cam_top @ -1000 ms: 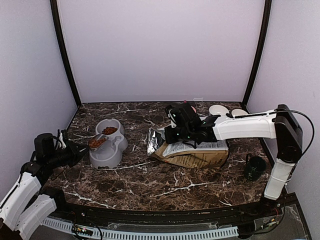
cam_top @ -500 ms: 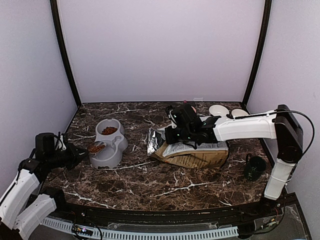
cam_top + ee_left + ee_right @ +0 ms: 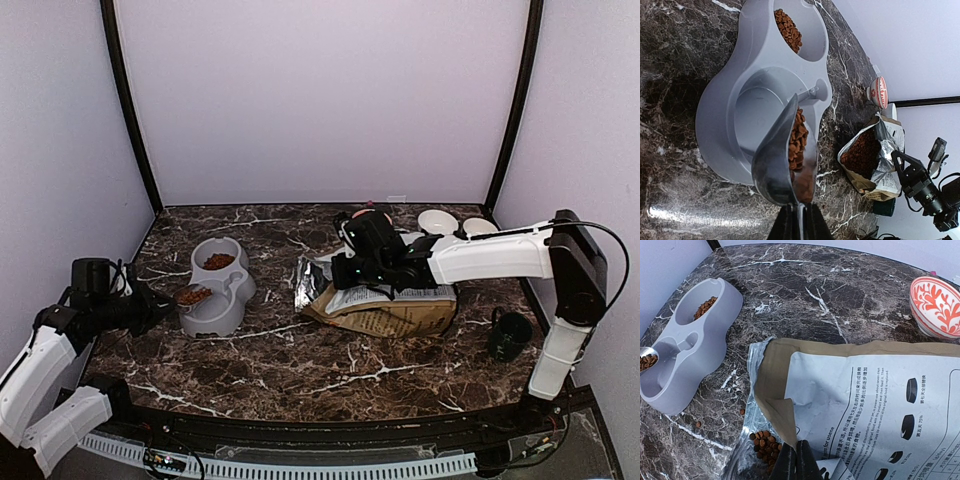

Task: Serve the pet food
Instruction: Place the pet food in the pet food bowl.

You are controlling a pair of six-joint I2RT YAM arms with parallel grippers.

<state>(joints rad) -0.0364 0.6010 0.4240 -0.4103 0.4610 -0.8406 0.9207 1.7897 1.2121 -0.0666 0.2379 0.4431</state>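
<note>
At lower centre of the left wrist view, your left hand [image 3: 799, 227] is clamped on the thin handle of a smooth grey scoop [image 3: 775, 160] heaped with pet food [image 3: 798, 140], small reddish-brown pellets, over the bare round well of the glossy grey double bowl [image 3: 720, 105]. Your right hand [image 3: 799, 462] is closed tight at the mouth of the crinkled foil-lined bag [image 3: 850, 385] on the marbled desk [image 3: 840, 295].

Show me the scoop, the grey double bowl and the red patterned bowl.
scoop [image 3: 772, 155]: left wrist view, its metal side wall.
grey double bowl [image 3: 720, 112]: left wrist view, its bare rim.
red patterned bowl [image 3: 935, 302]: right wrist view, its inner wall.
</note>
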